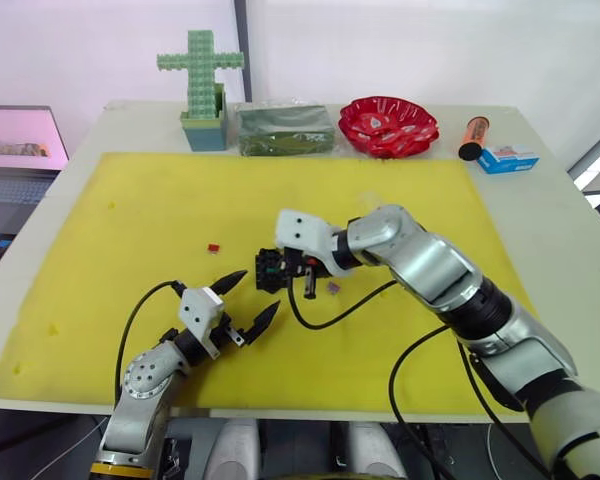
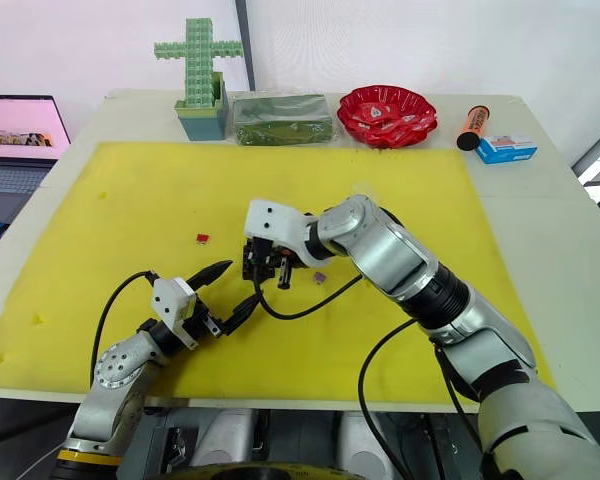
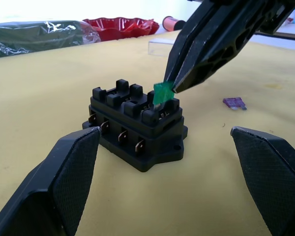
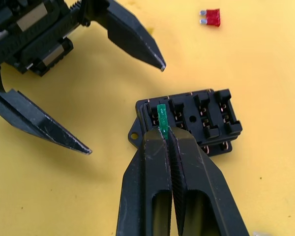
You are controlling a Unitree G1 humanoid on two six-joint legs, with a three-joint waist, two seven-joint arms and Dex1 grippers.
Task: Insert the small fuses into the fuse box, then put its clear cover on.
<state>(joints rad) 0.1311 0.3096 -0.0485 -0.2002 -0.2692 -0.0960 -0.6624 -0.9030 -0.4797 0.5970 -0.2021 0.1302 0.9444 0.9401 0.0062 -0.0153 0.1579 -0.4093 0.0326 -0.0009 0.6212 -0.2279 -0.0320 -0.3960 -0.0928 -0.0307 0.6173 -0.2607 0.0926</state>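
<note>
A: What crowds the fuse box [image 1: 271, 270]?
B: The right gripper [image 4: 165, 132] hangs over one end slot, pinched on a green fuse [image 4: 162, 117]. The left gripper [image 1: 248, 301] sits near the box's front, fingers [image 3: 64, 172] spread wide.
A: Any free room?
B: Bare mat [image 1: 160, 210] beyond the box; a red fuse [image 1: 213, 248] and purple fuse [image 1: 333, 288] lie nearby.

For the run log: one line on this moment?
right gripper: shut on green fuse at fuse box | left gripper: open

head views overlook fuse box [image 1: 271, 270]; wrists close.
</note>
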